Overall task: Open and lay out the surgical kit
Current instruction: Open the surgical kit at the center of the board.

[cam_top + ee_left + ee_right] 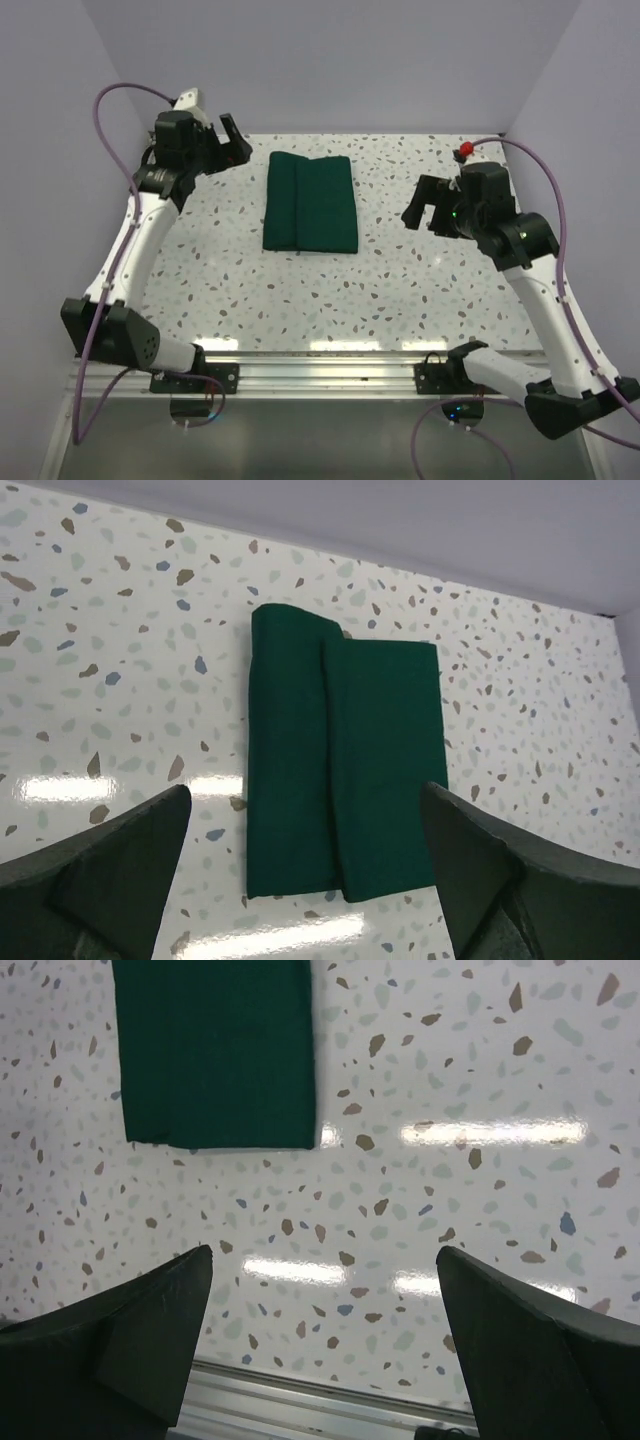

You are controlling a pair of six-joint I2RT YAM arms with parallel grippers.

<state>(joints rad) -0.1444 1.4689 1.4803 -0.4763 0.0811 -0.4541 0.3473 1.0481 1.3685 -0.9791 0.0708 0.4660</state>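
Observation:
The surgical kit is a folded dark green cloth wrap (310,202) lying flat in the middle of the speckled table, its two flaps meeting along a seam. It also shows in the left wrist view (340,770) and in the right wrist view (215,1050). The steel tray and instruments are hidden. My left gripper (233,142) is open and empty, held above the table to the left of the wrap. My right gripper (425,208) is open and empty, held to the right of the wrap. Neither touches the cloth.
The speckled white table (400,290) is walled by pale panels at the back and sides. An aluminium rail (330,365) runs along the near edge, also visible in the right wrist view (320,1400).

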